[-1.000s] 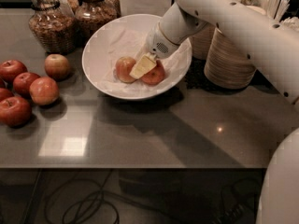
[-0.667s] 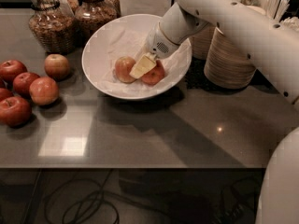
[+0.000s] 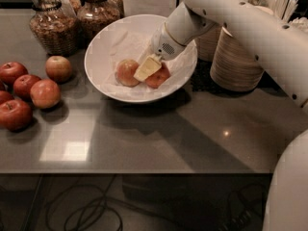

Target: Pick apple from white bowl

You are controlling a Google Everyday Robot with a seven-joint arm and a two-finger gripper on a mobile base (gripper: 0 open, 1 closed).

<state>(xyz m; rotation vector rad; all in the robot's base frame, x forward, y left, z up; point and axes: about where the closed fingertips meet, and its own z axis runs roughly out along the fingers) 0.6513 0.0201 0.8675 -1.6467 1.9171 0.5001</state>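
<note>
Two apples are sitting side by side in the middle of the bowl (image 3: 98,76), which is lined with crumpled white paper. The apple (image 3: 161,79), deep red, is lying just right of the bowl's centre. The paler apple (image 3: 126,72) is lying just left of it. The claw (image 3: 148,69) is reaching down inside the bowl, its pale yellow tip resting between the two fruits and overlapping the upper left side of the apple. Whether the claw is gripping the apple or standing wide cannot be told. The white arm (image 3: 240,28) is slanting in over the bowl's right rim from the upper right.

The bowl is standing on a dark grey table (image 3: 144,138). Left of the bowl, several loose apples (image 3: 45,93) are lying in a cluster. Behind the bowl, to its left, glass jars (image 3: 50,30) are standing. Right of the bowl, stacks of tan bowls (image 3: 236,64) are standing partly behind the arm.
</note>
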